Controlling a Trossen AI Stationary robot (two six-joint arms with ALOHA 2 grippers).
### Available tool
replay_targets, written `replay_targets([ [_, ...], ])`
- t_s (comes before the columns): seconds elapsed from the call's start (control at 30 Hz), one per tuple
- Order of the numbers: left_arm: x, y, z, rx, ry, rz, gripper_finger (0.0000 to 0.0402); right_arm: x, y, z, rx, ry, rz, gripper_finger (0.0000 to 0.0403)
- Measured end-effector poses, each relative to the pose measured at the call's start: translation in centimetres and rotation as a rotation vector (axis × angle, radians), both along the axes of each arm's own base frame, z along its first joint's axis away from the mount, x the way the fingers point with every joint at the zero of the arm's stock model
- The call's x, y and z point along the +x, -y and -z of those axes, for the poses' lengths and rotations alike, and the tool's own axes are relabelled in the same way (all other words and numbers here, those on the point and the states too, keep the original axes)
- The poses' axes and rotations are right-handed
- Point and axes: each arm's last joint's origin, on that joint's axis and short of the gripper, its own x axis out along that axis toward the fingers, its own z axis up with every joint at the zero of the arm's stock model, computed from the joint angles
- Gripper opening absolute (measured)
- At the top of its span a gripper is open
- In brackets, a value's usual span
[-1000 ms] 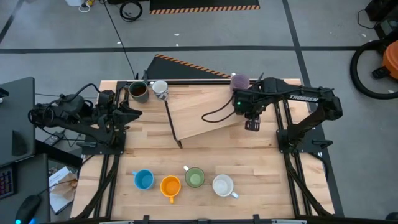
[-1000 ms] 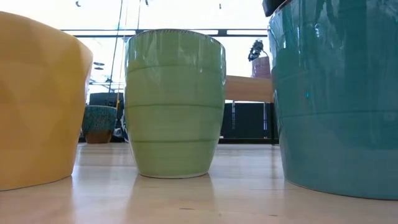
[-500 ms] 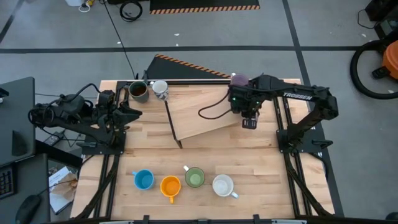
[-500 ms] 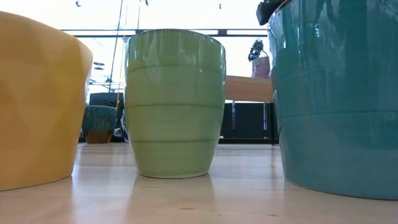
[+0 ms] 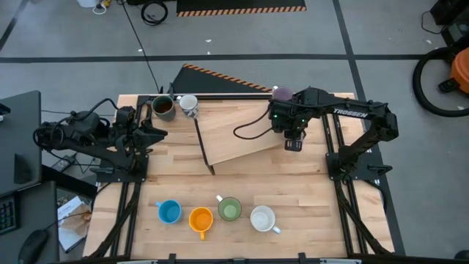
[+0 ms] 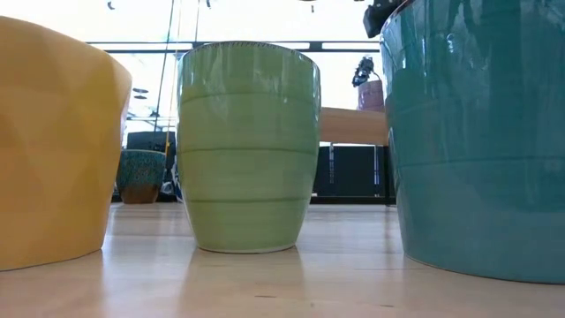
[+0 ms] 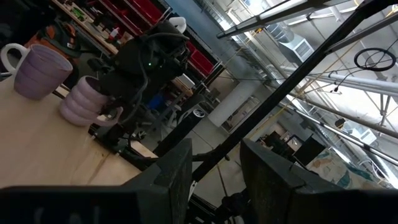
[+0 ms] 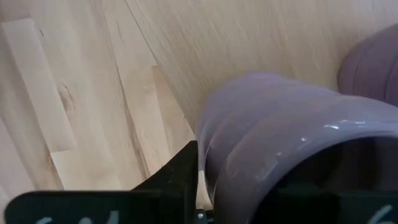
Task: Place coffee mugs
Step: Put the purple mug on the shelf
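Keeping the right hand [image 5: 293, 141] square over the ribbed lilac mug [image 8: 273, 130] just beneath it avoids tipping; whether it is clamped or apart I cannot tell, while the left hand [image 5: 156, 133] waits apart, well away.

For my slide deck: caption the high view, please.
Right gripper over the raised board; blue, orange, green, white mugs lined up.

— Floor condition?

— Grey concrete floor [image 5: 293, 37] with dark seam lines. A hazard-striped strip [image 5: 242, 10] lies at twelve o'clock; a black cable coil [image 5: 154, 12] beside it.

— Furniture?

— Light wooden table [image 5: 293, 191]; a dark desk [image 5: 18, 147] at nine o'clock.

— Overhead?

— Exposed ceiling trusses [image 7: 323, 56], bright daylight, red shelving [image 7: 134, 18] along the wall.
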Motion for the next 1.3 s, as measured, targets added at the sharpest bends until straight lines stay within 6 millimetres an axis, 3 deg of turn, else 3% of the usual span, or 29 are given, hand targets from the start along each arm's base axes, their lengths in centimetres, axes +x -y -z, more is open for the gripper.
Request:
replay_targets([
  [0.8, 0.0, 0.0, 0.0, 0.01, 0.0, -0.002, 0.0142, -0.04, 0.37, -0.05, -0.125, -0.021, 0.019, 0.0229],
  [1.3, 0.0, 0.0, 0.03, 0.01, -0.003, -0.001, 0.0142, 0.0, 0.61, -0.11, -0.207, -0.029, 0.016, 0.0266],
])
